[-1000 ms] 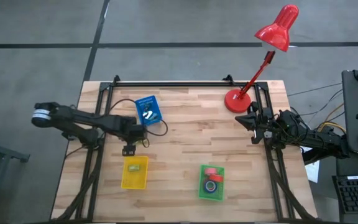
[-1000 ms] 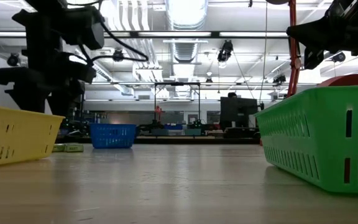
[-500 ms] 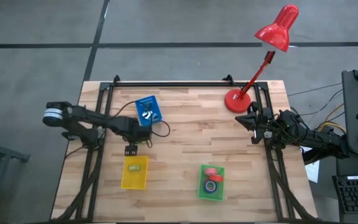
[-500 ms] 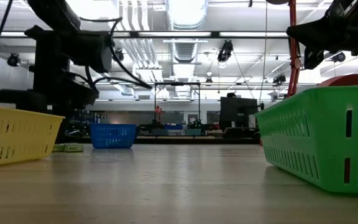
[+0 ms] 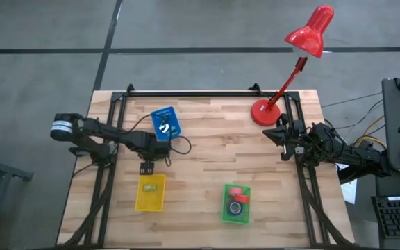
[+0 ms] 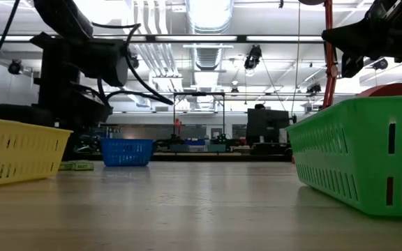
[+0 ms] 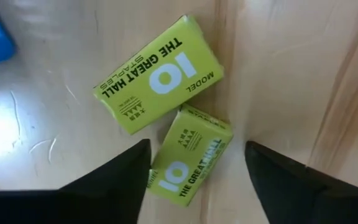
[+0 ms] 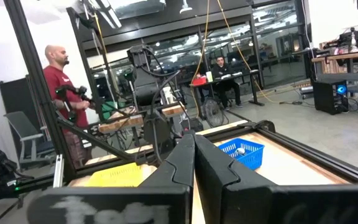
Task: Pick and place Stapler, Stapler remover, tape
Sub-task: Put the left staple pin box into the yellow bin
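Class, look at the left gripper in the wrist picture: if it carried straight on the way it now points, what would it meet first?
Most likely the nearer green staple box, which lies between the open left gripper's fingers on the wooden table; how far off it is remains unclear.

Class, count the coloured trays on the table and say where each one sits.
3: the blue tray at the far left-centre, the yellow tray near the front left, and the green tray front right of centre. None seems hidden.
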Controlling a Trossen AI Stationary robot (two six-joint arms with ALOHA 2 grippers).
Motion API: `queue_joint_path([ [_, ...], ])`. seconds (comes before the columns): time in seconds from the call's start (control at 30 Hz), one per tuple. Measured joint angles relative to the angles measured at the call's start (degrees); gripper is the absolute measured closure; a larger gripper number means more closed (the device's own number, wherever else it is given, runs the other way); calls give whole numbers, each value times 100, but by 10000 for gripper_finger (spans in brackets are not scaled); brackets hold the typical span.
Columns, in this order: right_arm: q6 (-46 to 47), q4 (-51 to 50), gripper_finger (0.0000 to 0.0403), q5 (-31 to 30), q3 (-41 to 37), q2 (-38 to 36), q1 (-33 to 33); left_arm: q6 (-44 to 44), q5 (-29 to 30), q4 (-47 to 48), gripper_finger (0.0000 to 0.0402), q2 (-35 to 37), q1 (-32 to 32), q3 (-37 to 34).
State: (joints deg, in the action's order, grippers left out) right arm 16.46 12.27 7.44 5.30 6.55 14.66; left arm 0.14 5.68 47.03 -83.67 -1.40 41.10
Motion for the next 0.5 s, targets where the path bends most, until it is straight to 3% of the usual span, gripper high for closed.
queue_joint_path([
  [0.27, -1, 0, 394, 0, 0, 0, -2, -26, -15, -12, 217, 38, -1, -17],
  [0.5, -1, 0, 394, 0, 0, 1, 0, -83, 47, -9, 264, 38, -1, -17],
])
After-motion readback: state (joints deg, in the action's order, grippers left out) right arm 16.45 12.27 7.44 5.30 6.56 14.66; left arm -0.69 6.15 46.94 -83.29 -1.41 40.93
